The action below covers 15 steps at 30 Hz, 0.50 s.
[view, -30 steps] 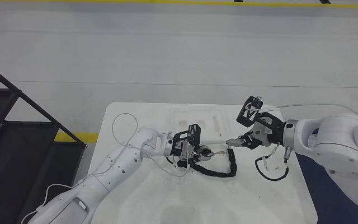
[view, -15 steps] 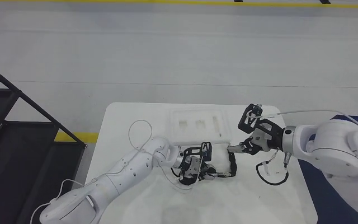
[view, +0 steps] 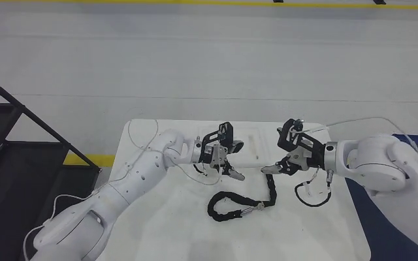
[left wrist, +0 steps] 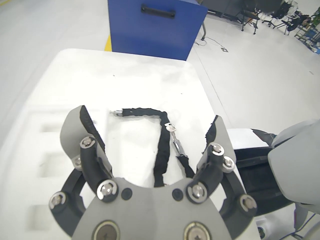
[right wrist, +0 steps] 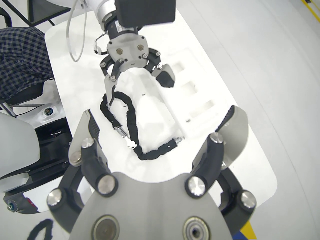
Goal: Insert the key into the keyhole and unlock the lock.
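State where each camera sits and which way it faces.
Top view: overhead, looking down at the table; left arm and right arm show.
Left wrist view: behind the open left end effector, facing the chain lock.
Right wrist view: behind the open right end effector, facing the left one.
Shared: both wrist views show the chain lock.

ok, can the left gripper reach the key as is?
Probably yes: left gripper is open, the key lies uncovered on the table ahead of it, and the right gripper stands off at the chain end.
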Each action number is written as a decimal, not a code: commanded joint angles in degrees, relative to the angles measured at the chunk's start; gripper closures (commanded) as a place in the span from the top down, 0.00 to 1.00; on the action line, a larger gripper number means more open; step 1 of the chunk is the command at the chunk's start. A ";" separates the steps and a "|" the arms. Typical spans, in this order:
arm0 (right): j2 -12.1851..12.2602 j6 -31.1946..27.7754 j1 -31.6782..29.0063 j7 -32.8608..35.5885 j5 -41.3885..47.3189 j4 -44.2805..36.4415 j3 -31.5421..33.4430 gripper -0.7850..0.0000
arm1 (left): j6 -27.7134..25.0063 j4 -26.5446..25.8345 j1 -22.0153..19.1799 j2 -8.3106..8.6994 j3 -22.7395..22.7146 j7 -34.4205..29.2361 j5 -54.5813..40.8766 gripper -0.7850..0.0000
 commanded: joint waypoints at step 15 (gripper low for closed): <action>-8.34 -15.27 23.52 -12.66 -2.92 22.80 -12.13 1.00 | 0.00 2.17 -15.43 5.73 -0.56 -1.35 -12.00 1.00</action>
